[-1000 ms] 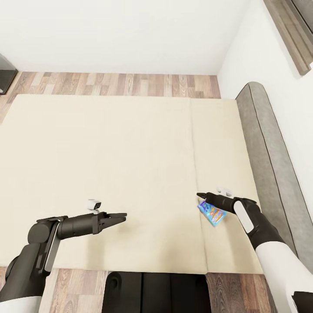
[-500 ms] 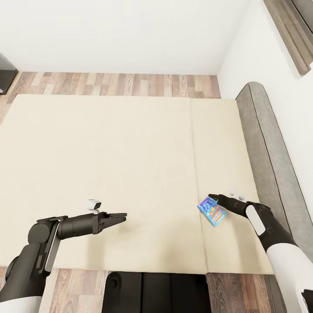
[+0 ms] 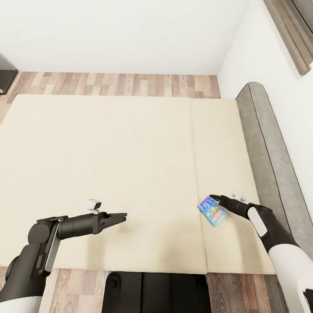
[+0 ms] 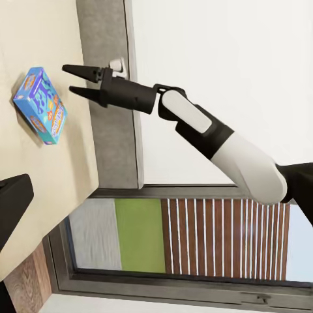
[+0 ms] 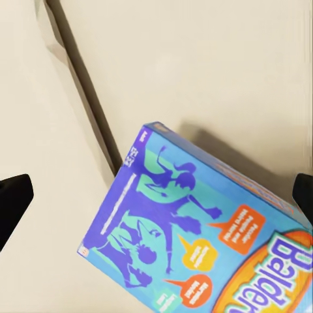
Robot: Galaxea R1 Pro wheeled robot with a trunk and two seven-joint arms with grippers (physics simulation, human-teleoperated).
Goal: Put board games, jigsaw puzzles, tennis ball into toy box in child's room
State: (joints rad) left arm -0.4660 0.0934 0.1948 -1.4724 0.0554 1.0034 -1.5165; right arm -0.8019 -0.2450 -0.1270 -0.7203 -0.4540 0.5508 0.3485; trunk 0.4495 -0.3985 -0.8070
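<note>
From the head view, the small blue board game (image 3: 212,210) lies flat on the bed (image 3: 108,165), on the narrower right panel just right of the seam (image 3: 196,174) and close to the near edge. The right gripper (image 3: 214,198) hovers at the box's far right corner, pointing left across it, while the left gripper (image 3: 121,215) hangs over the wide left panel, well apart from the box, its fingers spread open. In the left wrist view the right gripper (image 4: 74,81) shows in profile with its two fingers spread apart and nothing between them, poised just beside the blue box (image 4: 40,104) on the mattress. In the right wrist view the box (image 5: 208,235) is close below, lid printed with purple figures and orange lettering, turned at an angle to the seam (image 5: 81,98), and the dark fingertips (image 5: 13,199) sit wide on either side of it. It looks like a light, stiff cardboard box with a smooth, possibly slippery printed skin; because it lies flat on soft bedding, the likely hold is across its shorter width, pinching the two long side edges near the middle so it does not swing or slide out.
</note>
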